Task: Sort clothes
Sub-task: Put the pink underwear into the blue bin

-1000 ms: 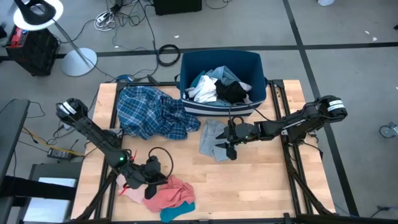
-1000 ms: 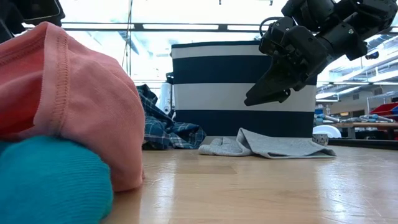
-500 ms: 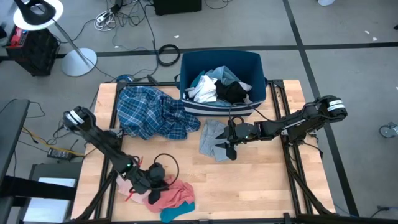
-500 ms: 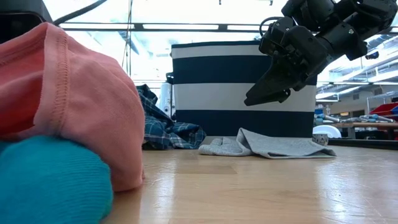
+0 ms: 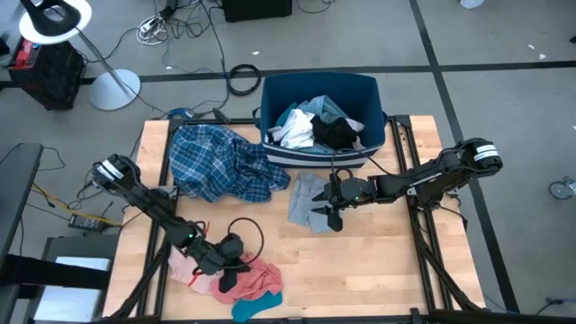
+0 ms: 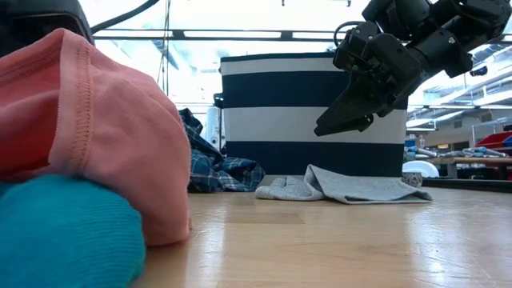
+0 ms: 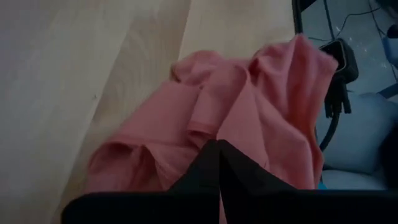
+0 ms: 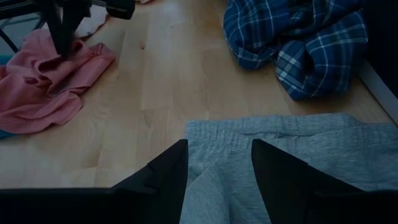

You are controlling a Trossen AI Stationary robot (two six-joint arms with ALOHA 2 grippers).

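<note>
A pink garment (image 5: 255, 281) lies crumpled near the table's front left, with a teal sock (image 5: 256, 309) at its near edge. My left gripper (image 5: 234, 273) is down on the pink garment, its fingers shut (image 7: 217, 147). A grey garment (image 5: 309, 200) lies flat at mid-table. My right gripper (image 5: 329, 214) hangs open above its right part (image 8: 298, 149), clear of it in the low view (image 6: 346, 120). The blue plaid shirt (image 5: 220, 162) lies heaped at the far left, its edge against the bin. My left gripper's shut fingers (image 7: 205, 171) come slanting down from the table's left onto a raised fold of the pink garment (image 7: 214, 127), near its middle. The fingertips hide how many layers they have. The garment lies slack on the table.
The dark blue bin (image 5: 371, 90) with white stripes stands at the far edge and holds white, black and light blue pieces (image 5: 315, 129). A pale pink piece (image 5: 183, 268) lies beside the left arm. Bare wood (image 5: 360, 270) shows at the front right.
My left gripper has moved down and toward the table's near right, onto the pink garment. My right gripper has kept still over the grey garment.
</note>
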